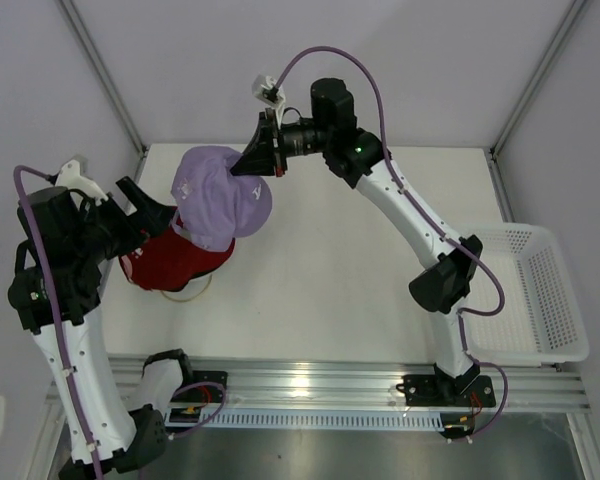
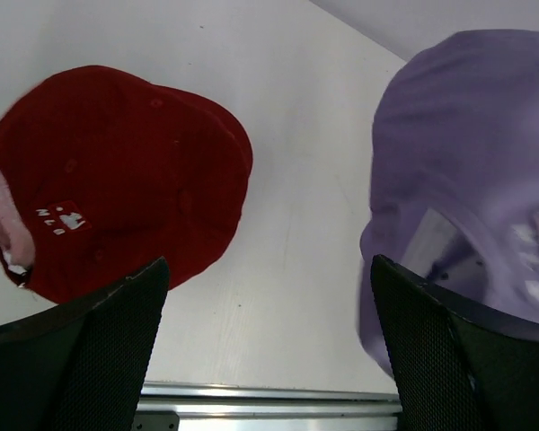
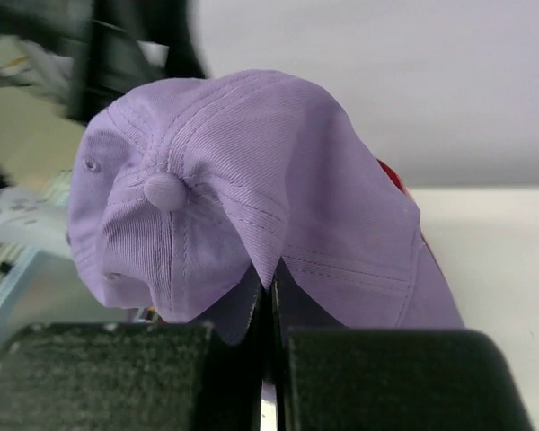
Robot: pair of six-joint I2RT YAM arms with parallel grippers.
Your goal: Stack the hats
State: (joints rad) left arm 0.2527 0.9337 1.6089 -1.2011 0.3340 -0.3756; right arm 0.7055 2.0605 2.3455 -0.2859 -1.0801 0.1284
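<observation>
1. Currently the lavender cap (image 1: 220,195) hangs off the table, over the left half and partly covering the red cap (image 1: 175,262).
2. Right gripper (image 1: 260,158) has its fingers pressed together, pinching the lavender cap's fabric at the far edge. In the right wrist view the crown button and stitched panels face the camera.
3. Red cap sits low at the left side of the table, dome up, with a small white logo patch on the back. A pale pink edge shows at its opening.
4. Left gripper (image 1: 145,205) is spread wide and holds nothing. It hovers high above the table, and its mesh-textured black fingers (image 2: 117,350) frame both caps in the wrist view.
5. Table (image 1: 360,280) is flat matte white, with a ribbed aluminium rail (image 1: 380,385) along the near edge.
6. White mesh basket (image 1: 540,300) hangs at the table's right edge, well apart from the caps.
7. Plain pale grey walls, with metal posts at the corners.
</observation>
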